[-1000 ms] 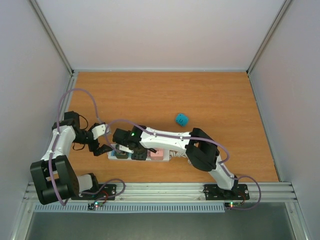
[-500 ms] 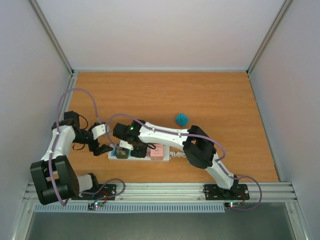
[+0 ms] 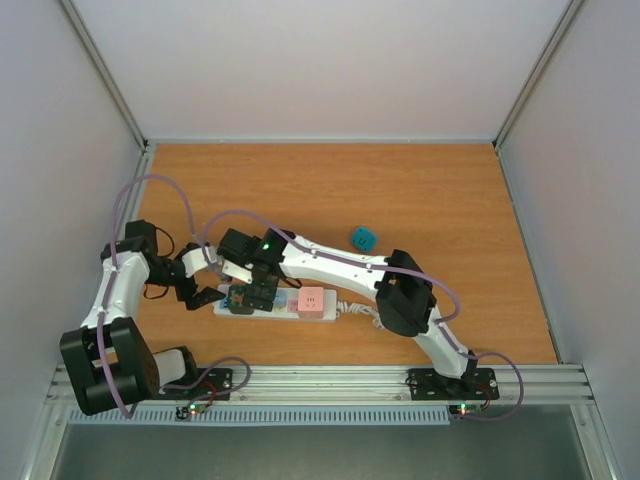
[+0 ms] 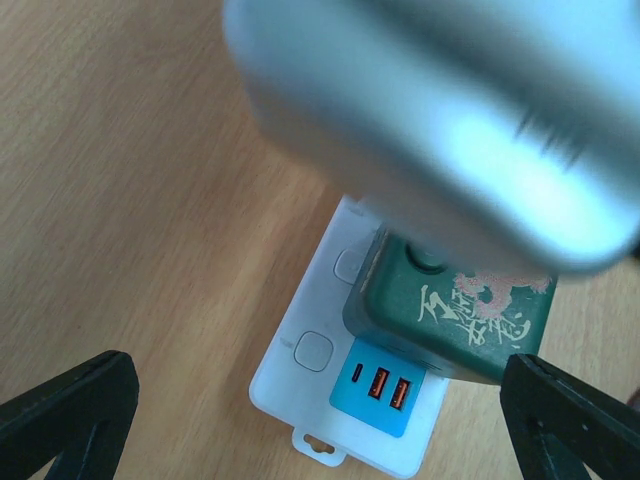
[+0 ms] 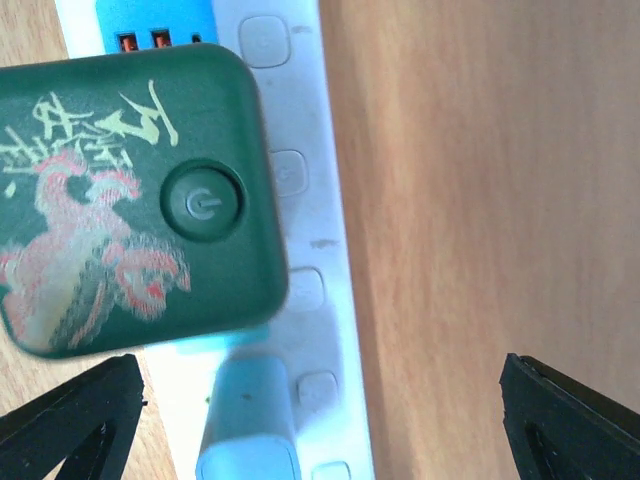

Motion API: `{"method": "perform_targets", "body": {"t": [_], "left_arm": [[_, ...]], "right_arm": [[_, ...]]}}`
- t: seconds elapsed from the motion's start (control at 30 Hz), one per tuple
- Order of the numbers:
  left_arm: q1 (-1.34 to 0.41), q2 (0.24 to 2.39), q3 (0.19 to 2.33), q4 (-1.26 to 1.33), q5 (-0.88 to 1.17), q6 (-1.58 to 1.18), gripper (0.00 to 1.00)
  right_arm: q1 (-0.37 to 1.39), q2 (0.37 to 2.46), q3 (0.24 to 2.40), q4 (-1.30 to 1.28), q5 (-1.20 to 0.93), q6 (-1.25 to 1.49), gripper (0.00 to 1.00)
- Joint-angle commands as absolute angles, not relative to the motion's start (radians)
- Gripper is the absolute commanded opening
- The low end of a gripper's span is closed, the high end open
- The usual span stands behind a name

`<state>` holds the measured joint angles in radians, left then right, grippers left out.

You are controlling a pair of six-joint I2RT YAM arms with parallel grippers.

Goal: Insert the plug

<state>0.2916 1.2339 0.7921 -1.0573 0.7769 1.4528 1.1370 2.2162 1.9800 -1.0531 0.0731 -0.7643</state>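
Sitting on the white power strip [image 5: 310,110]: the green plug [image 5: 130,200].
Right gripper [image 5: 320,420] and left gripper [image 4: 320,415] stand spread wide, clear of it.

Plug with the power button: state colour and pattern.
Dark green plug, cream-and-red artwork; right wrist view.

Matt green plug [image 5: 130,190]; wood-grain table [image 5: 450,200]

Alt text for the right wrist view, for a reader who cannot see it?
A dark green plug with a round power button and red-and-cream artwork sits on a white power strip, seen from above. The right gripper is open, its black fingers at the lower corners, clear of the plug.
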Motion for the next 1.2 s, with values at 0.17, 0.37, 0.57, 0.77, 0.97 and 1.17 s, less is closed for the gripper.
{"method": "perform_targets", "body": {"t": [0.17, 0.37, 0.57, 0.77, 0.97, 1.17], "left_arm": [[0.293, 1.211, 0.893, -1.130, 0.888, 1.471, 1.00], [0.078, 1.209, 0.955, -1.007, 0.828, 1.279, 0.96], [-0.181, 1.272, 0.917, -0.834, 0.669, 1.093, 0.87], [-0.310, 1.353, 0.906, -0.742, 0.549, 1.004, 0.83], [-0.405, 1.387, 0.845, -0.657, 0.444, 0.969, 0.82], [-0.441, 1.457, 0.825, -0.587, 0.324, 0.928, 0.76]], "right_arm": [[1.069, 1.873, 1.782, -0.705, 0.227, -0.586, 0.99], [0.902, 1.597, 1.499, -0.322, 0.479, -0.083, 0.99], [0.661, 1.322, 1.114, -0.191, 0.409, 0.268, 0.98], [0.604, 1.350, 1.037, -0.280, 0.478, 0.369, 0.98], [0.582, 1.453, 1.032, -0.307, 0.517, 0.392, 0.99], [0.528, 1.546, 1.009, -0.261, 0.455, 0.383, 0.99]]}}
